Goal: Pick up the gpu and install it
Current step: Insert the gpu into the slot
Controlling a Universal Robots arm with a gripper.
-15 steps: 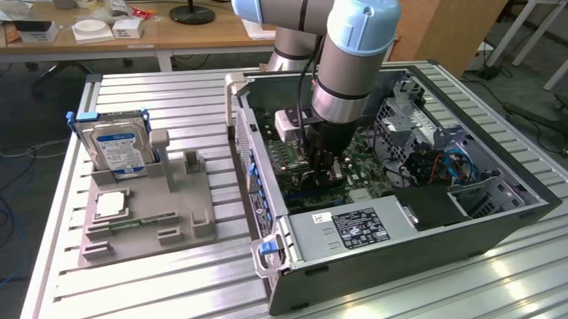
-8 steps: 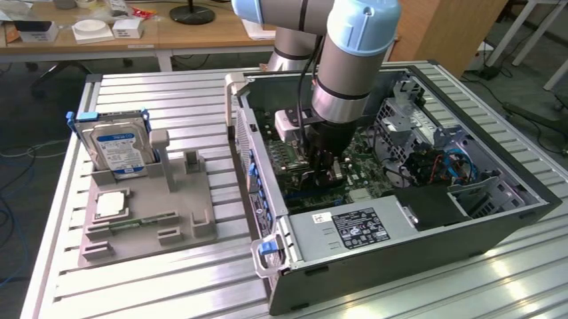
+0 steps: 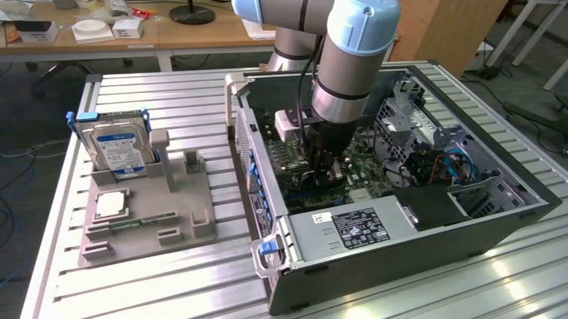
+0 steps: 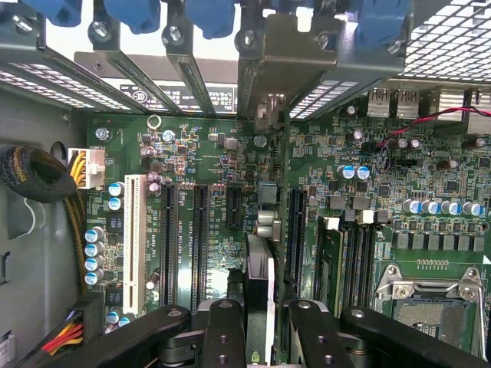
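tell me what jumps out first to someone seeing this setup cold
The big grey arm plunging into the open computer case at the exterior view's right grabs the eye, its claw closed on the gpu, a thin card held edge-on just above the green motherboard and its slots. Next comes the grey holder tray at the exterior view's left, where a hard drive with a blue-white label stands upright.

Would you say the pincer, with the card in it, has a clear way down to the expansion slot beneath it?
Probably yes: the pincer holds the gpu edge-on above the motherboard's slots, with nothing visible between card and board.
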